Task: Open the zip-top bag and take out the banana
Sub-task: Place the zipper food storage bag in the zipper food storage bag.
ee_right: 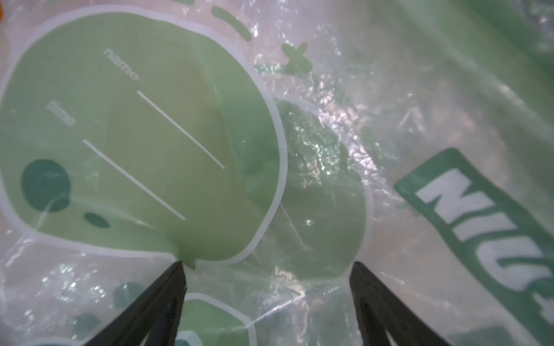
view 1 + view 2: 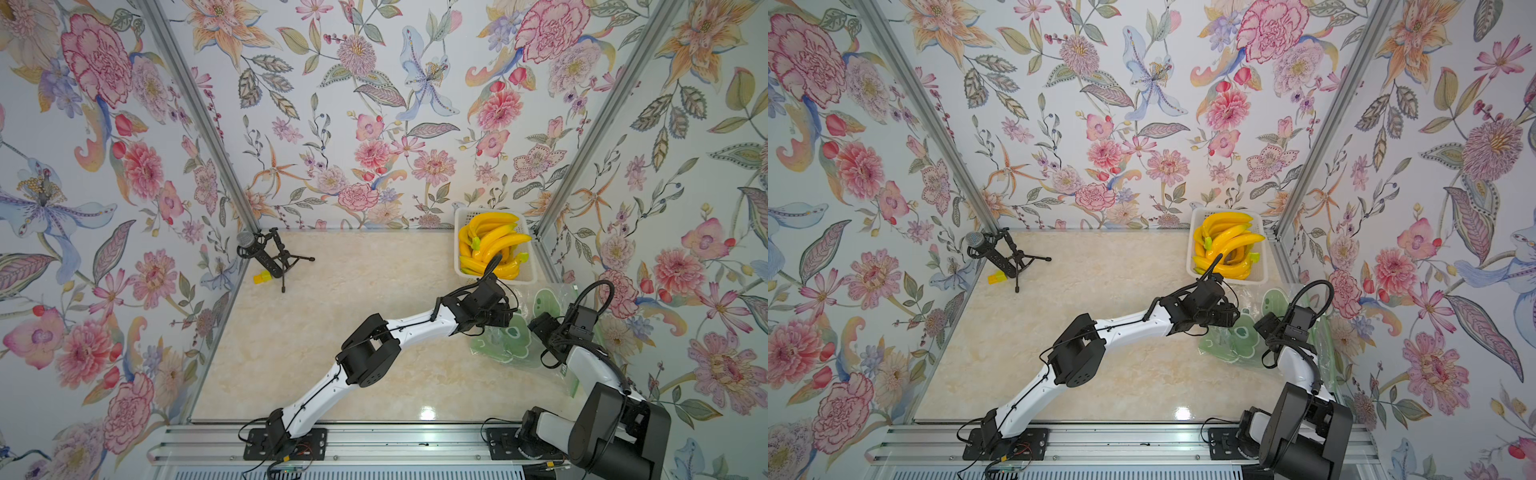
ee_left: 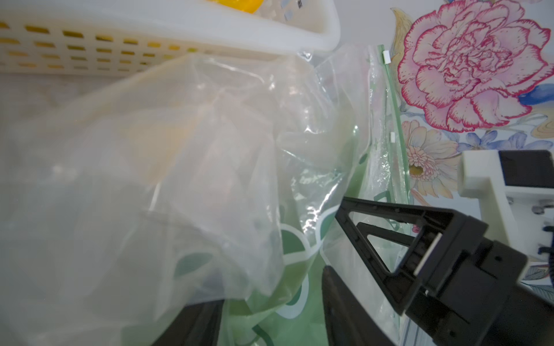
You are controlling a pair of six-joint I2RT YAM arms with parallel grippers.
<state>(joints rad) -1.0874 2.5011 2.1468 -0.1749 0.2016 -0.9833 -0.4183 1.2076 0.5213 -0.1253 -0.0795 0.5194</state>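
Two grippers at bag (image 2: 498,349), lower right in both top views, just below basket (image 2: 532,266) of bananas (image 2: 490,241). Left gripper (image 3: 269,293): jaws partway apart, astride loose film. Right gripper (image 1: 268,263): jaws wide, holding nothing. Inside bag, seen through film, faint yellowish form, possibly banana (image 1: 180,125).

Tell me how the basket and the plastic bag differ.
The basket is white, stiff and slotted; the bag is clear, soft film with green print, crumpled. The basket stands upright at the back edge of the table; the bag lies slumped in front of it. The basket's bananas show plainly, heaped above its rim; what the bag holds cannot be made out. Both sit on the table's right side, close together.
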